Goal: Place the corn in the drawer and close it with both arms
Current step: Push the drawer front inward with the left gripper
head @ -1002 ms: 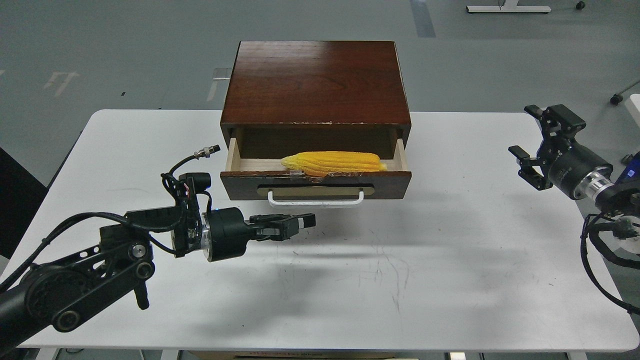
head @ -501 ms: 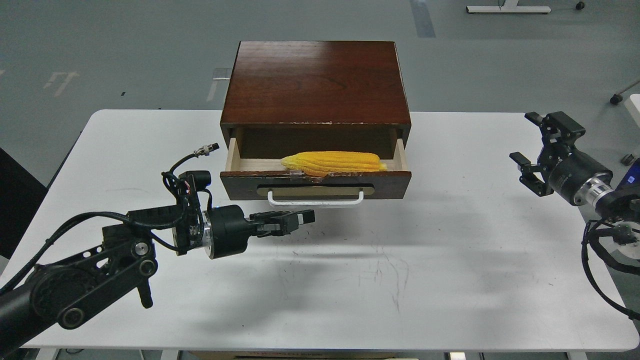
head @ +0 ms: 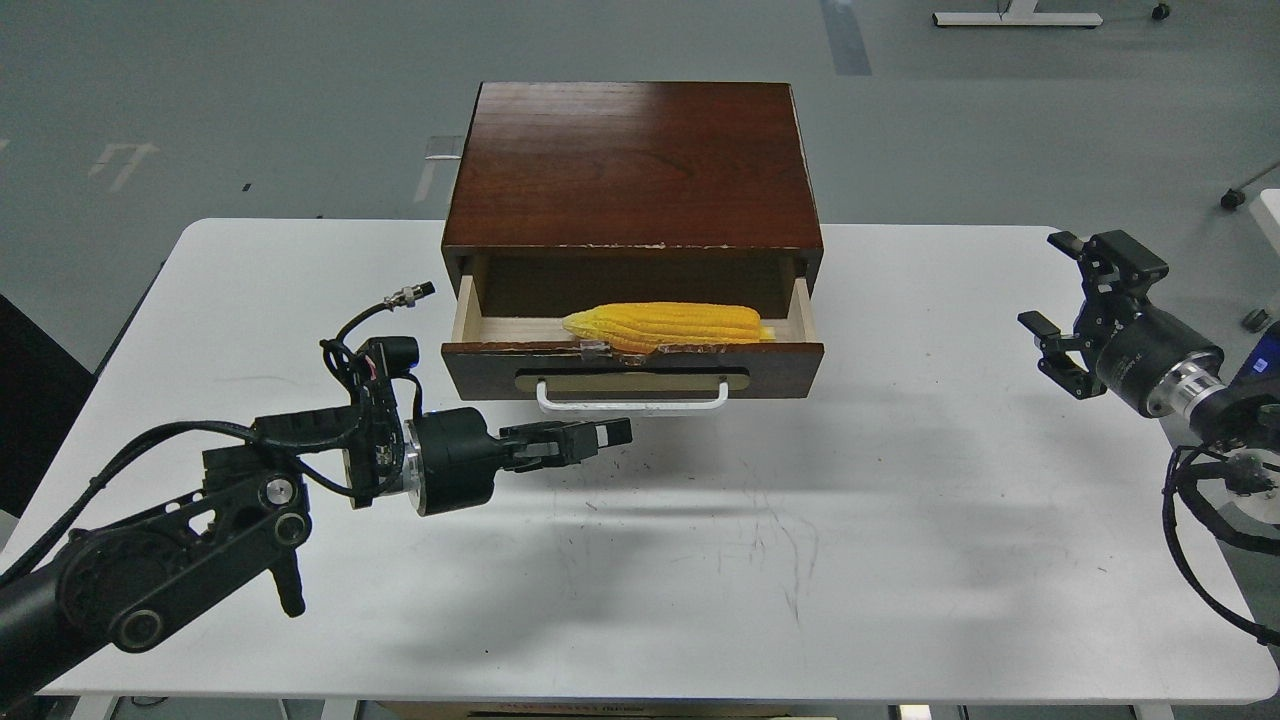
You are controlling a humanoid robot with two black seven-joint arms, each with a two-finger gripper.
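The yellow corn (head: 665, 324) lies lengthwise inside the open drawer (head: 632, 368) of the dark-brown cabinet (head: 632, 165). The drawer front has a white bar handle (head: 632, 404) on a tan oval plate. My left gripper (head: 612, 436) is shut and empty, pointing right, just below and in front of the handle's left half, apart from it. My right gripper (head: 1058, 292) is open and empty, above the table's right side, well clear of the cabinet.
The white table (head: 640, 560) carries the cabinet at its back middle. The left arm's body (head: 200, 530) spans the front left; the right arm's cables (head: 1210, 500) hang at the right edge. Grey floor lies beyond the table.
The left gripper has barely moved. The right gripper has dropped a little and shifted slightly. Corn and drawer have not moved.
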